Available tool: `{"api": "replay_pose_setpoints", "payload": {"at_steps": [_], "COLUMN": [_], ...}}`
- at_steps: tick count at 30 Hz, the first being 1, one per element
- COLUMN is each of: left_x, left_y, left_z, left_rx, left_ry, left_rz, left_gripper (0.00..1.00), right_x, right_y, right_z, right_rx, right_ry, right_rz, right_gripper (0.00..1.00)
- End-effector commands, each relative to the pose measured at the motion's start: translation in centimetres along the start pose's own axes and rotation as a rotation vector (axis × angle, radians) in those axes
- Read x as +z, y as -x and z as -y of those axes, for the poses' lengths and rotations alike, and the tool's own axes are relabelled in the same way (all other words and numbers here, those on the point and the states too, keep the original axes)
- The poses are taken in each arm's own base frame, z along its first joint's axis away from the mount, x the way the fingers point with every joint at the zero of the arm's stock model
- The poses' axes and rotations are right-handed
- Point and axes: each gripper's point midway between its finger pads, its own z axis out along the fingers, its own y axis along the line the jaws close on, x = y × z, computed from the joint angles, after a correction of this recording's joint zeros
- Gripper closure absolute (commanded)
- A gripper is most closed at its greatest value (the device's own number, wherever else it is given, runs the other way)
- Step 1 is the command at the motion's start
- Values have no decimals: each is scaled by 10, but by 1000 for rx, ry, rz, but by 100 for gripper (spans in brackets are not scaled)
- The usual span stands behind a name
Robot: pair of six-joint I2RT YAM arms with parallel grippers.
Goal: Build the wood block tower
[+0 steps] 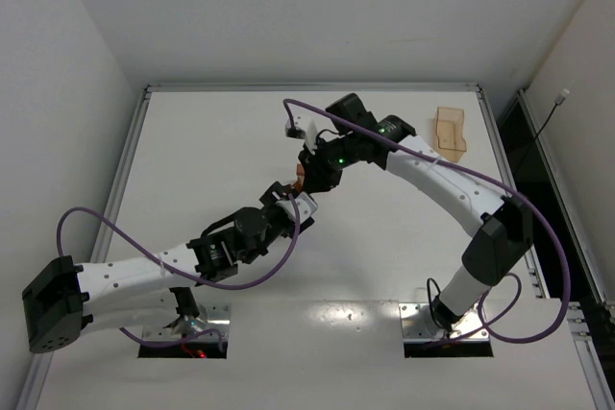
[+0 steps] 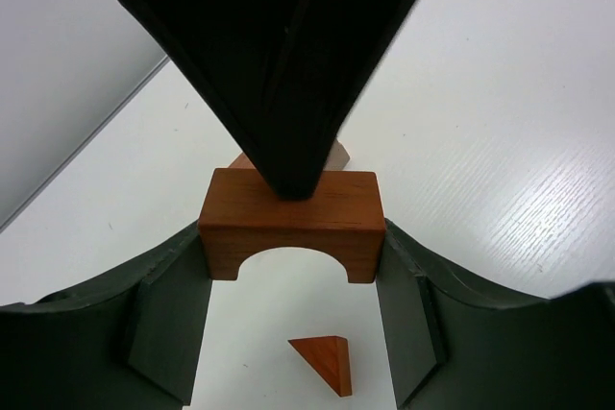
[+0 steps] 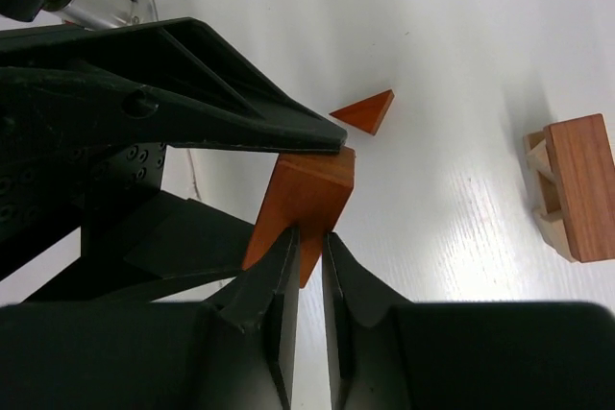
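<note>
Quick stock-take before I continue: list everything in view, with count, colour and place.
arch block: one, reddish-brown, held by the left gripper
triangle block: one, reddish-brown, loose on the table beside the arch
tower base: one stack, reddish-brown bar on light tan pieces, apart from both grippers
tray: one, light tan, table's far right corner
table: one, white
cables: two, purple, one along each arm
left gripper: one, black, shut on the arch block
right gripper: one, black, fingers nearly together, tips at the arch block's top
</note>
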Motion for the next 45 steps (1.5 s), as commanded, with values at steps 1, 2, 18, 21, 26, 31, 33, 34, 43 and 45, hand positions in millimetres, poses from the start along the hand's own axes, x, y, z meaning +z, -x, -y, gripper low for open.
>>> {"api": "replay_pose_setpoints", "payload": {"at_steps": [1, 2, 18, 21, 26, 31, 33, 34, 43, 45], "left_x": [4, 4, 5, 6, 6, 8, 8, 10, 10, 10], "left_y": [31, 31, 39, 41, 45, 47, 47, 45, 47, 47], "left_z": [-10, -10, -17, -17, -19, -18, -18, -15, -16, -16], "left_rx": [-48, -48, -41, -32, -36, -36, -36, -31, -31, -31], "left_ry": [33, 33, 51, 52, 55, 55, 55, 44, 44, 44], "left_rz": [102, 102, 122, 123, 131, 131, 131, 127, 127, 127], "left_gripper": [100, 100, 100, 100, 100, 100, 100, 100, 58, 44], "right_x": [1, 1, 0, 5, 6, 7, 7, 7, 6, 6], "right_y": [20, 20, 20, 14, 13, 9, 8, 8, 11, 11], "right_z": [-14, -14, -21, -22, -19, -15, -13, -13, -20, -20], "right_rx": [-24, -24, -38, -42, -48, -42, -42, -42, -53, -53], "right_ry": [58, 58, 75, 60, 31, 10, 1, 1, 15, 15], "right_rz": [51, 51, 50, 27, 15, 1, -1, -1, 7, 7], "right_gripper": [90, 92, 50, 53, 61, 81, 89, 98, 100, 100]}}
